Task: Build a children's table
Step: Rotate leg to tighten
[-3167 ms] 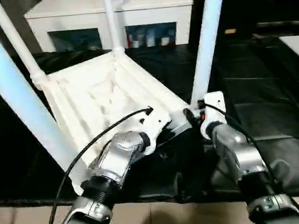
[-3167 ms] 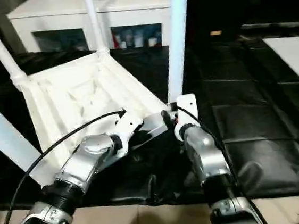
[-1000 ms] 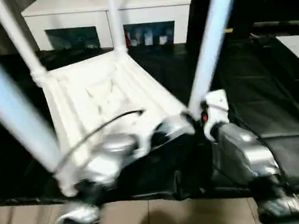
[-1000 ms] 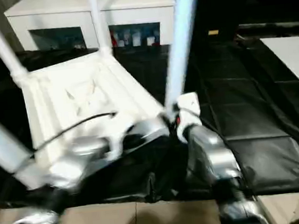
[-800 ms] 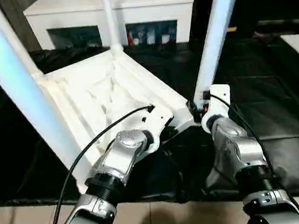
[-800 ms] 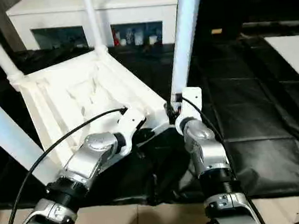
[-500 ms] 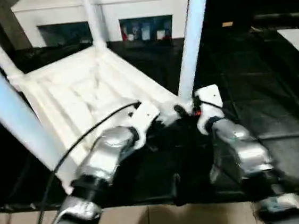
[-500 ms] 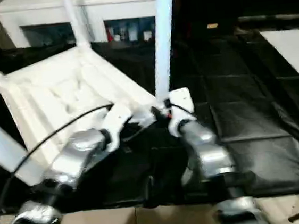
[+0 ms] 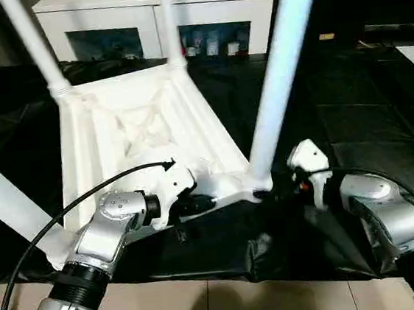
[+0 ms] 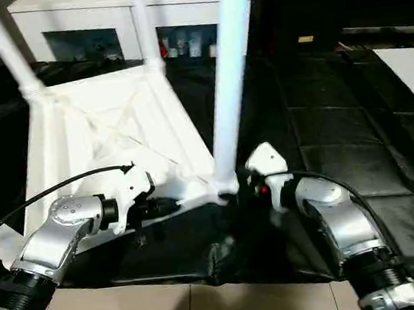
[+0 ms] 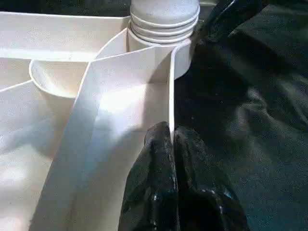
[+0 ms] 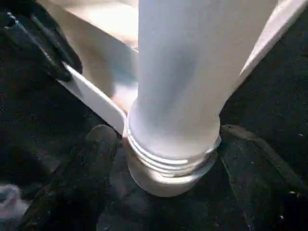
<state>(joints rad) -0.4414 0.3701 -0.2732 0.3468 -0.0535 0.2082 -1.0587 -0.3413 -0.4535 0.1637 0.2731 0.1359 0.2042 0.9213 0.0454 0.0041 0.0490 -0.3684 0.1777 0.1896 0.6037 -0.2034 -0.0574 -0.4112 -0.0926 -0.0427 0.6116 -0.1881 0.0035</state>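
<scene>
Fingers of the left gripper [image 11: 172, 144] pinch the tabletop [image 9: 133, 126] rim; the right gripper [image 12: 168, 159] apparently straddles 1 leg [image 12: 187, 72], spread.

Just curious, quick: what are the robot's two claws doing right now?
Left gripper: shut on the tabletop rim.
Right gripper: open, fingers either side of the leg base.

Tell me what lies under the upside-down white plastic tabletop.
The white ribbed plastic tabletop rests on wrinkled black sheeting that spreads around it. What lies directly beneath the tabletop is covered.
</scene>
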